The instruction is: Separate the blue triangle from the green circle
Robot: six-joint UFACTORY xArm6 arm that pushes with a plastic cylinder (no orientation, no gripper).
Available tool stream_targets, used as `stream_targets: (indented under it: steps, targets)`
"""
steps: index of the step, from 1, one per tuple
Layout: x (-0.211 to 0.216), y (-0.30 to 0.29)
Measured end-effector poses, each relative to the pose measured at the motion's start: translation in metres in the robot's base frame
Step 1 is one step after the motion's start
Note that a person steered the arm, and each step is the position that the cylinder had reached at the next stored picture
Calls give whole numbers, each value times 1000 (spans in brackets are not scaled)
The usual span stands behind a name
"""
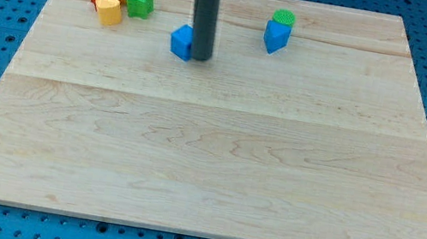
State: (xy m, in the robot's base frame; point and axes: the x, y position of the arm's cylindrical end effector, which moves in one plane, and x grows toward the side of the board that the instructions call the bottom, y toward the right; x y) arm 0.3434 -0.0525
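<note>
My tip point(200, 56) touches the right side of a blue block point(181, 41), top-middle tabletop point(206, 162). Blue triangle point(275, 36) touches green circle point(283, 17), well right. No jaws, just rod.

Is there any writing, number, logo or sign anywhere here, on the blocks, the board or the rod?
None: no word, number, brand or sign can be read in this view.
The wooden board shows only grain.
The blue triangle, green circle and the other blocks have plain faces.
The dark rod, down to my tip, is unmarked.
</note>
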Motion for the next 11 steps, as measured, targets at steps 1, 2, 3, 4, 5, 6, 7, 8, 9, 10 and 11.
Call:
stream_targets:
  steps: [1,2,3,4,5,6,7,8,9,10,11]
  targets:
    - [-12,-43]
    - [-31,-47]
    - [3,32]
    - [-5,117]
    - [-41,147]
    - [-69,114]
    - [-89,60]
    - [-110,49]
    - [-148,71]
    - [-141,36]
    - [-128,15]
